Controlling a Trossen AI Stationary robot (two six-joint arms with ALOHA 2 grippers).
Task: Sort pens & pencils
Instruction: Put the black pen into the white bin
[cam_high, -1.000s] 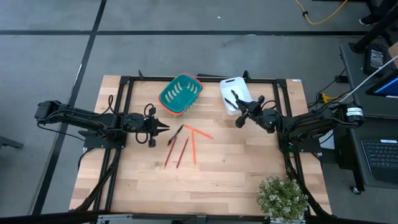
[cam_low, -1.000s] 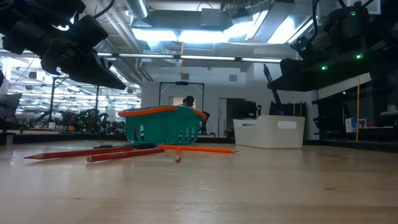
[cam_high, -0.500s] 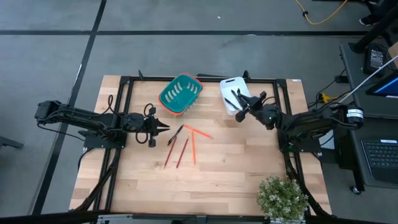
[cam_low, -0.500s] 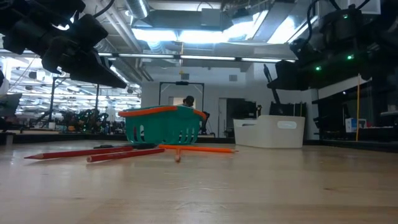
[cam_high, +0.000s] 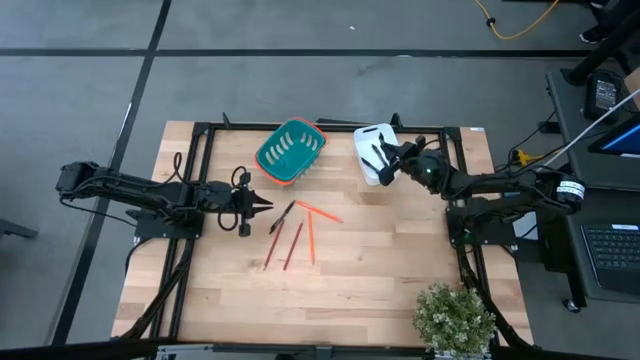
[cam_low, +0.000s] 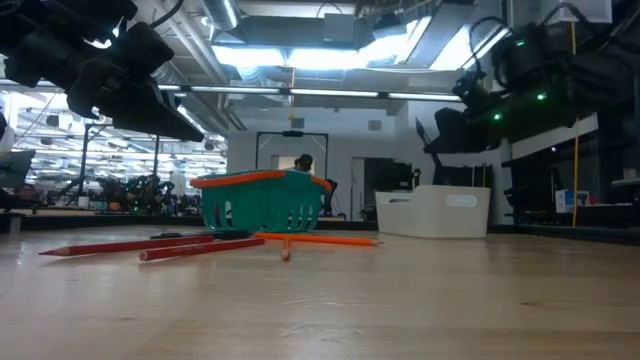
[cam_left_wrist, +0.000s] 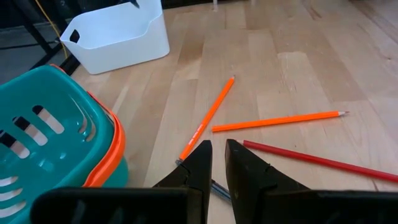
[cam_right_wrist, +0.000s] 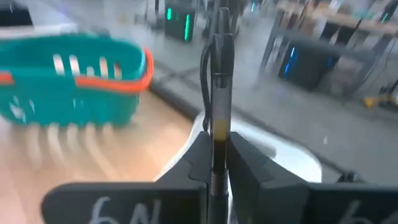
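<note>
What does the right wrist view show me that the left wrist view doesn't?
Only the right wrist view shows the right hand shut on a black pen, held over the white bin. Only the left wrist view shows the left hand above the table, with two orange pencils and a red one lying loose. Both show the teal basket and the white bin.

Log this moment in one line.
right hand: shut on pen, over white bin | left hand: shut, beside pencils
</note>
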